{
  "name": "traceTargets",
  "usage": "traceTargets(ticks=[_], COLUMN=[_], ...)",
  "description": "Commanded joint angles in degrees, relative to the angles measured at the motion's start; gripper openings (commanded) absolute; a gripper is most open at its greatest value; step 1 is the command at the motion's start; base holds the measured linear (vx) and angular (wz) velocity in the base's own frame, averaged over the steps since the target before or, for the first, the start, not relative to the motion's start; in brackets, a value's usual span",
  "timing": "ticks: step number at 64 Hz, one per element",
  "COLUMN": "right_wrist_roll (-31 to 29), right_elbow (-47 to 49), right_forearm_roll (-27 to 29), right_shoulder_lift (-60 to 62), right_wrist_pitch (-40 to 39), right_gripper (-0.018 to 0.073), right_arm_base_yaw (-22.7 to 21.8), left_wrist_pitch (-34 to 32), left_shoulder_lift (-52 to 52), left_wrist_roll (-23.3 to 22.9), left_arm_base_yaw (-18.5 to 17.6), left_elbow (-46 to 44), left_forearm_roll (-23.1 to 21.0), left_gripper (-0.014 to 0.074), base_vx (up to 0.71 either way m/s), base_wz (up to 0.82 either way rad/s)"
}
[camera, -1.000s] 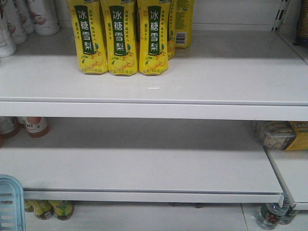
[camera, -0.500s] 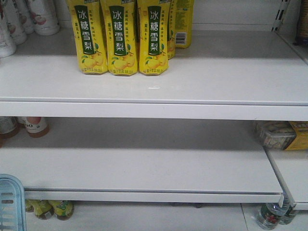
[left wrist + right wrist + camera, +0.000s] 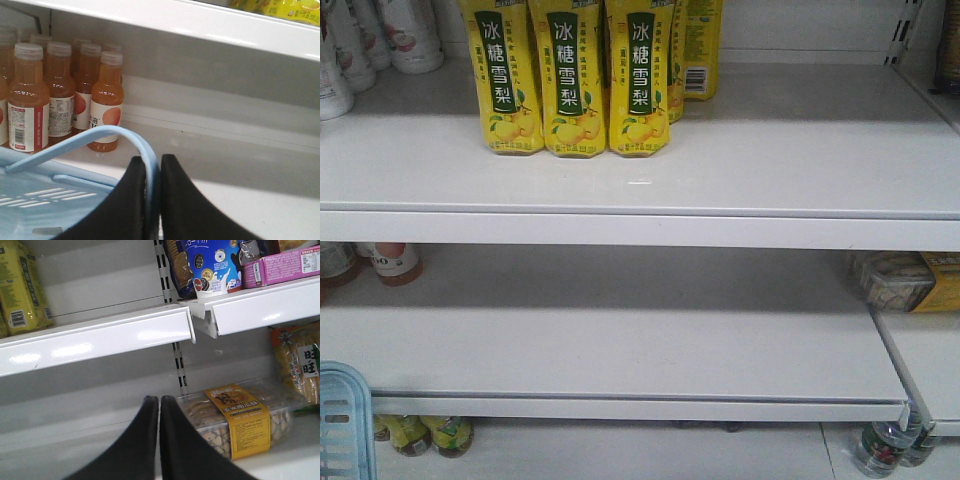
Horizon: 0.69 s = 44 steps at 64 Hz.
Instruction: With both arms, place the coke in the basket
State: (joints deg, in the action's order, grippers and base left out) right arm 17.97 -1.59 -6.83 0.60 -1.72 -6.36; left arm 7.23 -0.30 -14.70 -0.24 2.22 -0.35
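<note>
Left gripper: jaws narrowed onto the light blue handle of the basket; the handle strip runs down between the two black fingers, which press it from both sides. Basket's slotted wall sits below and left of the gripper; in the front view only its corner shows at the lower left edge, in front of the lowest shelf. Right gripper: fingers pressed together, nothing between them, pointed at a clear tub of snacks with a yellow label on the middle shelf. Orange juice bottles stand in a cluster behind the basket handle. Three yellow pear-drink bottles stand side by side on the top shelf. No coke visible in any view.
</note>
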Motion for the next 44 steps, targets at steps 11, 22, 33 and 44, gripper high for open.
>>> traceTargets(ticks=[11, 22, 33, 44], right_wrist_roll=[-0.1, -0.1, -0.1, -0.1], right_elbow=[-0.4, -0.4, -0.4, -0.4], right_forearm_roll=[-0.5, -0.5, -0.5, -0.5], right_shoulder_lift=[0.7, 0.7, 0.7, 0.7], right_wrist_pitch=[-4.8, -4.8, -4.8, -4.8], right_gripper=[-0.0002, -0.0002, -0.0002, -0.0002], right_arm_base_yaw=[-0.4, -0.4, -0.4, -0.4], left_wrist_pitch=[-8.9, -8.9, -8.9, -8.9], left_shoulder_lift=[-1.2, -1.2, -1.2, -1.2], left_wrist_roll=[1.1, 1.1, 1.1, 1.1], left_arm_base_yaw=[0.0, 0.0, 0.0, 0.0], left_elbow=[-1.7, -1.7, -1.7, -1.7], left_forearm_roll=[1.6, 1.6, 1.6, 1.6], left_gripper=[-0.0006, -0.0006, -0.0006, -0.0006], base_vx=[0.0, 0.0, 0.0, 0.0], base_wz=[0.0, 0.0, 0.0, 0.0])
